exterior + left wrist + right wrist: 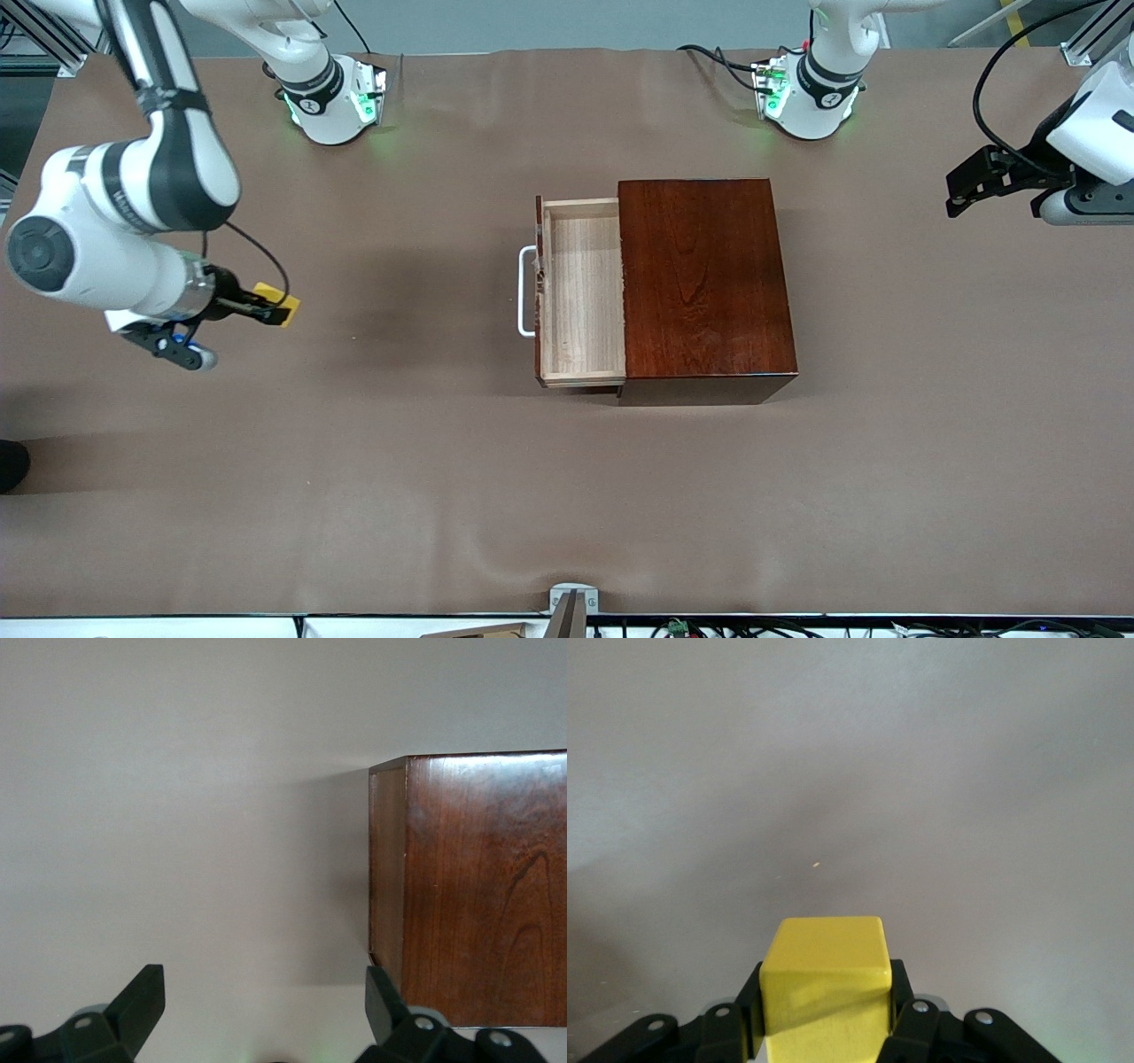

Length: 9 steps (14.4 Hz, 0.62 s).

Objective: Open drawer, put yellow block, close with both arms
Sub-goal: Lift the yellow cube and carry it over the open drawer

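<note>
The drawer (580,292) stands pulled out of the dark wooden box (704,279), its pale tray empty and its white handle (526,291) toward the right arm's end. My right gripper (266,310) is shut on the yellow block (291,307) over the bare table at that end. In the right wrist view the yellow block (824,979) sits between the fingers of the right gripper (824,1014). My left gripper (957,193) hangs open and empty at the left arm's end. In the left wrist view, the left gripper (263,1001) shows beside the box (478,895).
The brown table cover (567,496) lies slightly wrinkled toward the front camera. The arm bases (332,106) (811,97) stand along the table's edge farthest from that camera. A small metal mount (571,602) sits at the nearest edge.
</note>
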Available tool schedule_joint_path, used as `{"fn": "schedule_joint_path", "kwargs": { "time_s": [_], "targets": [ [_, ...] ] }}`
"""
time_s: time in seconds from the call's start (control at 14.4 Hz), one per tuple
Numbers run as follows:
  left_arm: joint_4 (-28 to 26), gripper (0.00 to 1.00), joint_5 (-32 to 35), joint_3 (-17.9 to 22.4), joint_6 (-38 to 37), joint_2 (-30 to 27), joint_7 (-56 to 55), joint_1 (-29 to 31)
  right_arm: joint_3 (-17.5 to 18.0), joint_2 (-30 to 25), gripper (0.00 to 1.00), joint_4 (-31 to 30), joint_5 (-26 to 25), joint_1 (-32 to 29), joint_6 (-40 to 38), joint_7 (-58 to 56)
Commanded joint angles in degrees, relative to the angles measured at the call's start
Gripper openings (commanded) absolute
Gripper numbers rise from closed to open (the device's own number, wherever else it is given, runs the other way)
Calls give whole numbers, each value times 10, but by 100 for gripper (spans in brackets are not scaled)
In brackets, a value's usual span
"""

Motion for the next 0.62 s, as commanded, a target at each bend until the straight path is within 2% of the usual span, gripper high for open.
{"fn": "schedule_joint_path", "kwargs": {
  "time_s": [0.0,0.35,0.55],
  "targets": [
    [-2,100,-2,-4,1,-6,0,4,-4,-22,28,-6,6,33,-11,74],
    [-2,100,-2,-4,3,-5,0,5,-4,-34,28,0,6,103,-15,215],
    [-1,100,-2,-4,3,-5,0,5,-4,-29,28,24,6,147,-28,313]
  ]
}}
